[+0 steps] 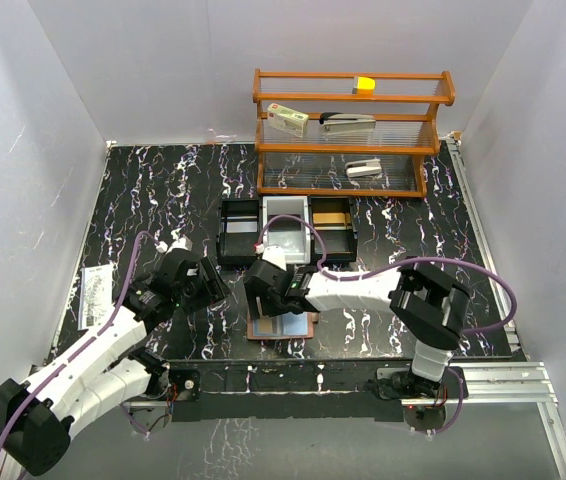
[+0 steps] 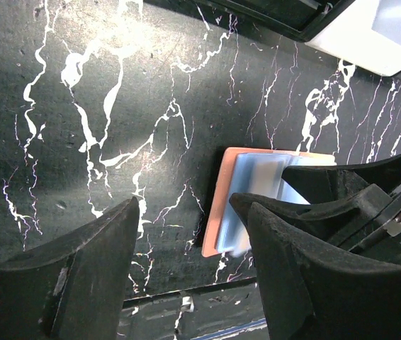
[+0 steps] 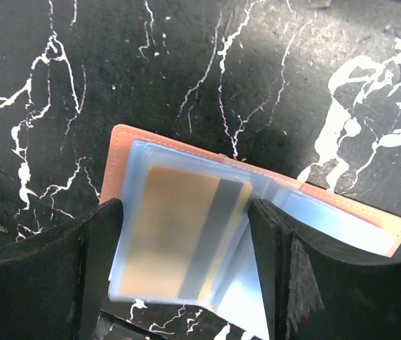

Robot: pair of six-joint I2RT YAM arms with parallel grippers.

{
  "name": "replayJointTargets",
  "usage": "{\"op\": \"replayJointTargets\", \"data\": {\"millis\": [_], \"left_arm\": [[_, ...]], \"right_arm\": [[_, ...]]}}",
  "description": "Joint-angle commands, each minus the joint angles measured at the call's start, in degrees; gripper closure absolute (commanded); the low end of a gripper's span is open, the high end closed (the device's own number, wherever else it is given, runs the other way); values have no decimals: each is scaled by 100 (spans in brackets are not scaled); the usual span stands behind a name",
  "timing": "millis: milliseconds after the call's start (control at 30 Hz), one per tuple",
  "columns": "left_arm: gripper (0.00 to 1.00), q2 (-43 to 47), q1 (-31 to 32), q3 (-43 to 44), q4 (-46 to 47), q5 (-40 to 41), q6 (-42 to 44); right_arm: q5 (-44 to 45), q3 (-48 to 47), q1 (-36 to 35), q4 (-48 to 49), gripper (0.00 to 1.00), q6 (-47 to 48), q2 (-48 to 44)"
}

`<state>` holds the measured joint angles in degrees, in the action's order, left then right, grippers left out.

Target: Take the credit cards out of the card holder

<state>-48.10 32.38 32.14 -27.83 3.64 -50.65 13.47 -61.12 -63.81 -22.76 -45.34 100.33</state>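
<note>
card holder (image 1: 284,328) lies open and flat on the tabletop (image 1: 163,200), close to the near edge between the two arms, pale plastic sleeves (image 3: 307,212) fanned upward. the right gripper (image 3: 185,210) hangs tilted over it, jaws spread wide to either side of a yellow-orange card (image 3: 179,241) with a dark stripe. that card sits under a clear sleeve and appears to be in its pocket; whether the fingers press its edges cannot be told, and no firm hold shows. the left gripper (image 2: 192,212) hovers just beside the holder's left edge, jaws wide apart with nothing between them but bare tabletop.

judged from this, the task is at an early stage: the holder is opened and one card lined up for a pull, but none shows as drawn free. no blue card can be made out among the sleeves. a black tray (image 1: 238,248) behind the holder carries flat pale and brown shapes too unclear to call cards. what remains is to slide out the yellow-orange card, then whatever other cards are in the holder.
</note>
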Motion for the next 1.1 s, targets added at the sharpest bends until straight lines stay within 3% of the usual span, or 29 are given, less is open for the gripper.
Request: {"op": "replayJointTargets", "data": {"millis": [0,200,500,700,833,1067], "left_arm": [[38,31,-10,-28,-22,-10,-24],[38,-16,-6,-15,-2,-81,-6],[38,-64,-12,-130,354,-504,70],[39,-146,-5,-386,998,-1240,213],[45,-427,-10,-631,1599,-2051,298],[52,-766,6,-843,1899,-2615,455]], "right_arm": [[264,-223,-87,-257,29,-45,314],[259,-197,-92,-329,33,-129,533],[-689,379,11,763,38,-107,90],[-1203,791,257,1277,38,-246,-130],[-1636,1205,492,1767,39,-458,-387],[-1883,1454,659,2047,40,-589,-427]]}}
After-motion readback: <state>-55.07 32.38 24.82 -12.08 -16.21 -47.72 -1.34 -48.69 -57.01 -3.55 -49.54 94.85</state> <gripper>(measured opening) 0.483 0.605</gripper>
